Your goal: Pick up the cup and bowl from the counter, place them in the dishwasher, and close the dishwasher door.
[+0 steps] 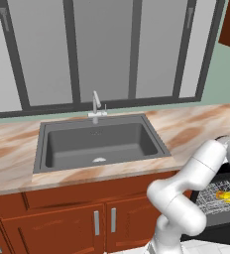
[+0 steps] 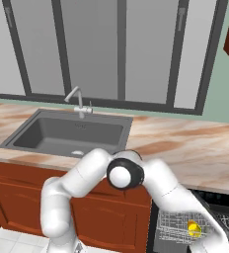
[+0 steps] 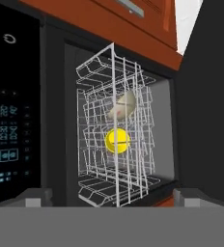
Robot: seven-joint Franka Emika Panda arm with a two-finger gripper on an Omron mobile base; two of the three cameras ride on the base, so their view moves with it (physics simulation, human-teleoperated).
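Inside the open dishwasher [image 3: 51,96], a yellow cup [image 3: 117,141] and a pale bowl [image 3: 122,104] sit in the pulled-out wire rack [image 3: 115,130], the bowl just beside the cup. Both lie straight ahead of the gripper [image 3: 111,197], well apart from it; its fingertips [image 3: 36,197] stand spread wide, holding nothing. Beyond, the marbled counter [image 1: 196,124] flanks the sink [image 1: 97,141].

Left base view: from behind and left of the arm, facing forward and down on the counter [image 1: 196,124], with the dishwasher [image 1: 221,198] at 4 o'clock. Right base view: same counter [image 2: 185,143], dishwasher [image 2: 185,227] at 5 o'clock. Hand view: close, rolled sideways, facing the rack [image 3: 116,130].
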